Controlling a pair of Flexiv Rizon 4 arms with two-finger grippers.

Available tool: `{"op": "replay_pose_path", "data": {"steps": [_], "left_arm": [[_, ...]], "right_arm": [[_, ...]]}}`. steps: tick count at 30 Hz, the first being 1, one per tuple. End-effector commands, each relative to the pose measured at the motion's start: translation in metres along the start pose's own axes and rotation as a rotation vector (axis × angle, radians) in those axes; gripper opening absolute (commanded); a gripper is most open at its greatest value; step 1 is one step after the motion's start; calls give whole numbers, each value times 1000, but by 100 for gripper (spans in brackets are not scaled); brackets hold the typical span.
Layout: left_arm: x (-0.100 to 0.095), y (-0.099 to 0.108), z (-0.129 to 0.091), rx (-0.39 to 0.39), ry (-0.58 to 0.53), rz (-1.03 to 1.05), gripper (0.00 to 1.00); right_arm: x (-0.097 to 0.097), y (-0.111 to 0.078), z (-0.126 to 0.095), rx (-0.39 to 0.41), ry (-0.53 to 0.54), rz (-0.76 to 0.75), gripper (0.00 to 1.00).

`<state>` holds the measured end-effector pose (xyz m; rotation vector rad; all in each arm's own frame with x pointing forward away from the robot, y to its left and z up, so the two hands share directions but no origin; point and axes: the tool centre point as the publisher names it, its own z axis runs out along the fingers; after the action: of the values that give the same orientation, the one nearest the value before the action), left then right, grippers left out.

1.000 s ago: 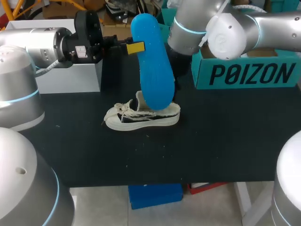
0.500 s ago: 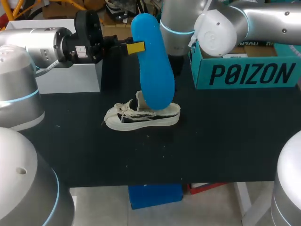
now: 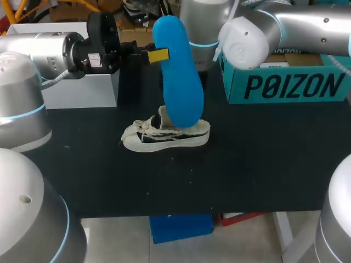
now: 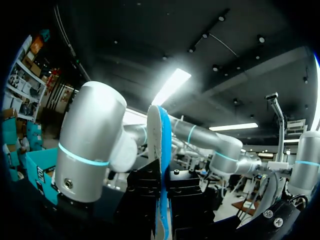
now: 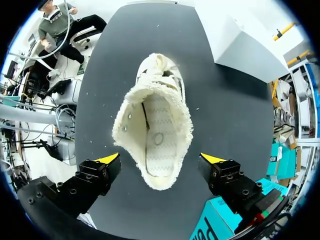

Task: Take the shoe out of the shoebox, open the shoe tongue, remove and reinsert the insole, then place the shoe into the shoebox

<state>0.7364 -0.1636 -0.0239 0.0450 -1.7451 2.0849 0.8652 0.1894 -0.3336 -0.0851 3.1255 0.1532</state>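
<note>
A black table [image 3: 263, 164] fills the scene, with my two arms coming in over its far edge. The right arm [image 3: 307, 22] reaches in from the right, above and behind the middle of the table. The left arm [image 3: 49, 52] lies level along the far left. A teal shoebox [image 3: 290, 87] stands at the far right edge and a white box [image 3: 82, 90] at the far left.

A blue insole [image 3: 178, 82] stands nearly upright over the middle, and its lower end overlaps the heel of the shoe in the head view. I cannot tell whether the two touch. The left gripper [image 3: 156, 55] is clamped on the insole's upper part. In the left wrist view the insole [image 4: 161, 145] shows edge-on, squeezed between the dark fingers.

The shoe [image 3: 164, 136], cream with a dark side, lies on its sole at the table's centre, toe toward my left. The right gripper [image 5: 161, 158] hangs above it, fingers spread wide and holding nothing. The shoe's mouth [image 5: 155, 125] gapes beneath it, showing a pale lining inside.
</note>
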Motion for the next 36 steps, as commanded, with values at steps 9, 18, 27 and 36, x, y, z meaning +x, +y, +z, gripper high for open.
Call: {"op": "replay_pose_path", "data": {"steps": [9, 18, 27, 36], "left_arm": [[1, 2, 1, 1, -2, 2, 0], [1, 2, 1, 1, -2, 2, 0], [1, 2, 1, 1, -2, 2, 0], [1, 2, 1, 1, -2, 2, 0]], "right_arm": [[3, -6, 0, -88, -44, 1, 100], [3, -20, -5, -188, -97, -11, 100], [5, -27, 2, -389, -172, -22, 100], [5, -36, 15, -559, -215, -26, 100]]}}
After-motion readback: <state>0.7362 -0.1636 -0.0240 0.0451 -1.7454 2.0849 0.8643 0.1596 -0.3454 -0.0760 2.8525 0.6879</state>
